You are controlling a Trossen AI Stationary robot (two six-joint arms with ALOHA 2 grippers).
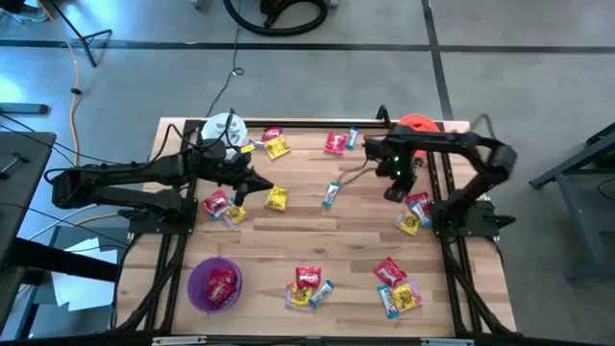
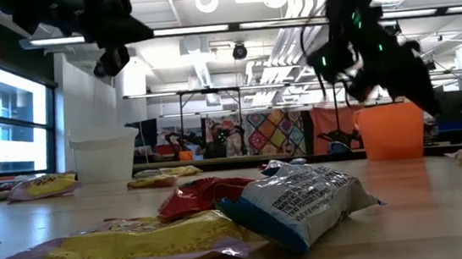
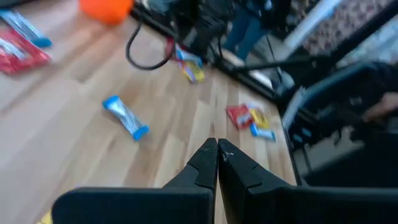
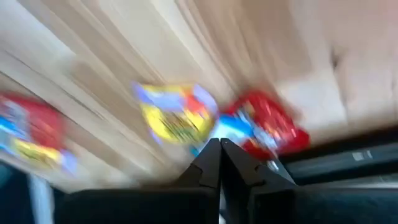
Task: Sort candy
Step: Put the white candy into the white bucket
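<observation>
The right gripper hovers clenched and empty beside the orange bucket — its fingers meet with no candy between them, so the sweets remain on the desk. The left gripper is clenched too, near the white bucket.

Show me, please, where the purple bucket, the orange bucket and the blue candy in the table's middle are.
purple bucket (image 1: 197, 288): high view, on its left rim.
orange bucket (image 2: 390, 135): low view, on the middle of its front wall.
blue candy (image 1: 331, 195): high view, on the middle of its wrapper.
</observation>
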